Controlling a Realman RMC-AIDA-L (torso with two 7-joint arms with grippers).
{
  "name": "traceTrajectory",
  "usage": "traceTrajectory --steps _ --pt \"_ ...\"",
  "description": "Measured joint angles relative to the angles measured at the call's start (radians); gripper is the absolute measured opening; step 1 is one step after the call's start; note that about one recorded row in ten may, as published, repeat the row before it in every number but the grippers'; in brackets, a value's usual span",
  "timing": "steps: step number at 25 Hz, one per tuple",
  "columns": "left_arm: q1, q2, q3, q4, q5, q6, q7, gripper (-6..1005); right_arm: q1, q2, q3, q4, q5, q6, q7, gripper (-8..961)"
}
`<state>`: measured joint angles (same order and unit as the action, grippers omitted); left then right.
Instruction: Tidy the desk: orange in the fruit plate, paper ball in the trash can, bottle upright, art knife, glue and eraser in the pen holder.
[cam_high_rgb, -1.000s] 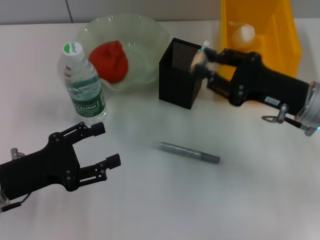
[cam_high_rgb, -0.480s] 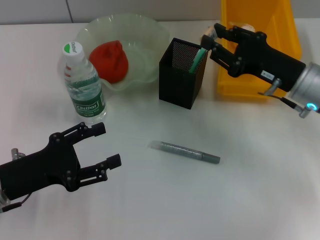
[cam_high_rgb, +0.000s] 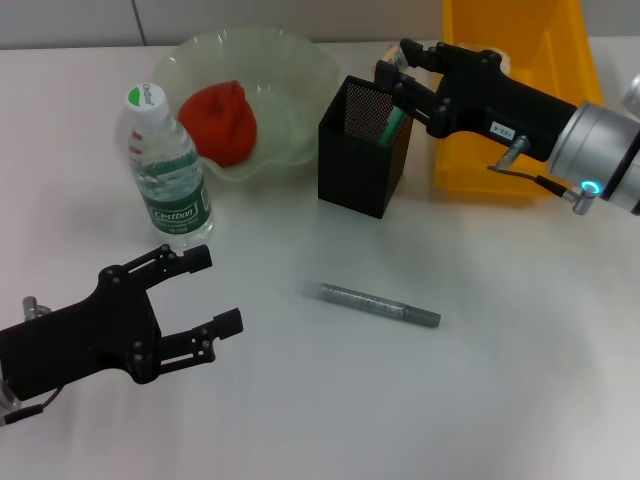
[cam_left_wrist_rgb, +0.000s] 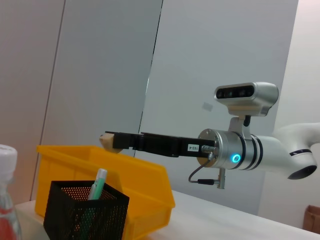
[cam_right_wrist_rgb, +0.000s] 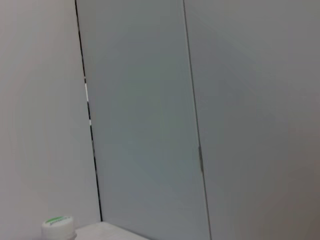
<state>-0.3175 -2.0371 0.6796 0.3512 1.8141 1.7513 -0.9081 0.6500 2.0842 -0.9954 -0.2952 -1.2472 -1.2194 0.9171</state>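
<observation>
The orange (cam_high_rgb: 218, 122) lies in the pale green fruit plate (cam_high_rgb: 290, 75). The bottle (cam_high_rgb: 166, 170) stands upright to its left. A green glue stick (cam_high_rgb: 393, 125) leans inside the black mesh pen holder (cam_high_rgb: 360, 160), also in the left wrist view (cam_left_wrist_rgb: 85, 210). The grey art knife (cam_high_rgb: 380, 303) lies flat on the table in front of the holder. My right gripper (cam_high_rgb: 397, 60) hovers partly closed just above the holder's far rim, with a small beige bit at its tip (cam_left_wrist_rgb: 111, 141). My left gripper (cam_high_rgb: 215, 288) rests open at the near left. The eraser and paper ball are not identifiable.
The yellow trash can (cam_high_rgb: 520, 100) stands behind and right of the pen holder, partly covered by my right arm. The bottle's cap (cam_right_wrist_rgb: 58, 222) shows in the right wrist view.
The green glue stick stands in the pen holder. The right gripper moved back and left over the holder. The left arm stayed still.
</observation>
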Motion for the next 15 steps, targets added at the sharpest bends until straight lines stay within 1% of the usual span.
traceTrajectory --steps 4,9,15 --pt "0.000 0.001 0.000 0.000 -0.001 0.001 0.000 840 0.008 0.000 -0.007 0.001 0.000 0.021 0.010 387" --pt "0.000 0.001 0.000 0.015 -0.002 0.004 -0.004 840 0.009 0.001 -0.007 0.000 0.000 0.022 0.011 430" --pt "0.000 0.001 0.000 0.023 -0.001 0.008 -0.008 840 0.008 0.000 -0.008 -0.003 0.003 0.021 0.018 633"
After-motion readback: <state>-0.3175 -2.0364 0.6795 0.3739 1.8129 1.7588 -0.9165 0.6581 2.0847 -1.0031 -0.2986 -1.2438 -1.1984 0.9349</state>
